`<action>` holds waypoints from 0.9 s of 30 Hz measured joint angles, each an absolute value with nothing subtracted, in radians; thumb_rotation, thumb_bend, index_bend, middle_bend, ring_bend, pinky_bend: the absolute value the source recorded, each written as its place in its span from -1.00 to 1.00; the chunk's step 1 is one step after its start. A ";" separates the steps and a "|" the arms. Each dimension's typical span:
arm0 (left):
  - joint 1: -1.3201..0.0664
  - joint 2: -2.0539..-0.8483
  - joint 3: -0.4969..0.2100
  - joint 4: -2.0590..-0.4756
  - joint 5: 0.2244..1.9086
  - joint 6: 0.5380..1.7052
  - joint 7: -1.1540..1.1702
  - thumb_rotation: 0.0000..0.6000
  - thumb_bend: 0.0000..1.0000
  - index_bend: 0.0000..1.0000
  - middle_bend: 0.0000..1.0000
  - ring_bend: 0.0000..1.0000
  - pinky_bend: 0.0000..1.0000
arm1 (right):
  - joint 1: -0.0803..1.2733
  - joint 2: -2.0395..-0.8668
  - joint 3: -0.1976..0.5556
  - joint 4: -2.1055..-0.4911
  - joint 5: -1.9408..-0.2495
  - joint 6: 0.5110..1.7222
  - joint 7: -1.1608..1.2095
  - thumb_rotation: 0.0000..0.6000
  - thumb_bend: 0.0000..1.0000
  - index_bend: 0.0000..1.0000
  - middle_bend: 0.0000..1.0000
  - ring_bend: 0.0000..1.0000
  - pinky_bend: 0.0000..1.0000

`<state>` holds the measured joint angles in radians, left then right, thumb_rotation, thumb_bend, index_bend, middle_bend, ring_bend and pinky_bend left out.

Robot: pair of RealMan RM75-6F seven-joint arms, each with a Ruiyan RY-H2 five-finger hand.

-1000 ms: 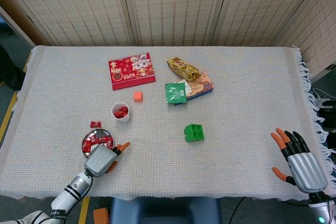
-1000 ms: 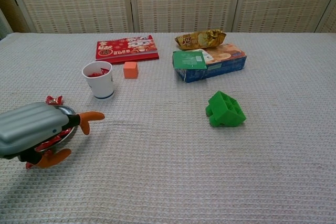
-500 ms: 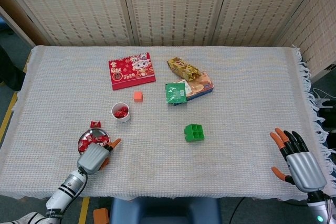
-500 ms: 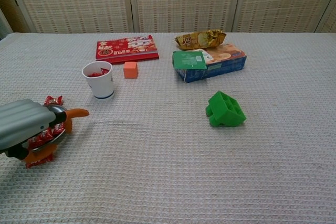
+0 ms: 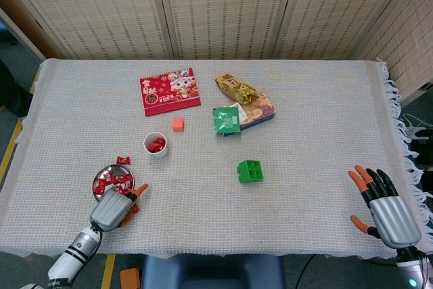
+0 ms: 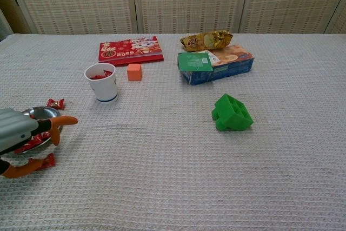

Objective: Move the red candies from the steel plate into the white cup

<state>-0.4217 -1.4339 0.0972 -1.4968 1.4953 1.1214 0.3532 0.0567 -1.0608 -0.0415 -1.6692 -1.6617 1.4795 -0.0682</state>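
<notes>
The red card (image 6: 131, 50) has the number 2025 on it, in white, near its middle. In the head view the same card (image 5: 170, 91) shows a round gold sign, too small to read. The gold bag (image 6: 206, 40) and the blue box (image 6: 216, 64) have print, but it is too blurry to read.
</notes>
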 measured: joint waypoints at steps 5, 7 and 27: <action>-0.398 -1.368 0.146 -1.570 1.538 1.136 0.290 1.00 -0.23 -0.88 -0.40 0.69 1.00 | 0.057 -1.061 -0.044 -1.670 -1.668 1.478 -0.074 1.00 -0.75 -1.00 -1.00 -1.00 -1.00; -0.393 -1.362 0.150 -1.573 1.539 1.138 0.299 1.00 -0.24 -0.81 -0.40 0.69 1.00 | 0.057 -1.061 -0.047 -1.671 -1.672 1.477 -0.076 1.00 -0.75 -1.00 -1.00 -1.00 -1.00; -0.346 -1.451 0.135 -1.438 1.584 1.196 0.423 1.00 -0.23 -0.41 -0.30 0.67 1.00 | 0.058 -1.059 -0.050 -1.672 -1.674 1.472 -0.072 1.00 -0.75 -1.00 -1.00 -1.00 -1.00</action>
